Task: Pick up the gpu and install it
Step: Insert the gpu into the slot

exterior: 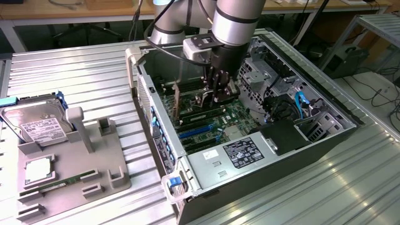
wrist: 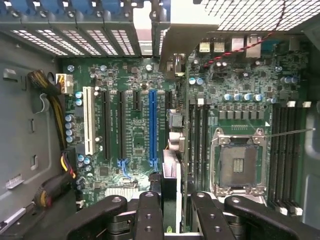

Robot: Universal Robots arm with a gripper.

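While the arm reaches down into the open computer case (exterior: 325, 117), the gripper (exterior: 220, 96) holds the gpu (exterior: 177, 101) edge-on above the motherboard (exterior: 234, 117).

From the wrist view, the black fingers (wrist: 150, 212) are closed narrow on the gpu (wrist: 171, 192), which stands on edge between them, its silver bracket running up toward the rear slot covers (wrist: 75, 37). It sits just beside the blue expansion slot (wrist: 153, 127), between that slot and the empty cpu socket (wrist: 237, 162). On the exterior view's left, a grey parts tray (exterior: 93, 173) carries a hard drive (exterior: 37, 124) and a green memory stick (exterior: 53, 186), well apart from the case.
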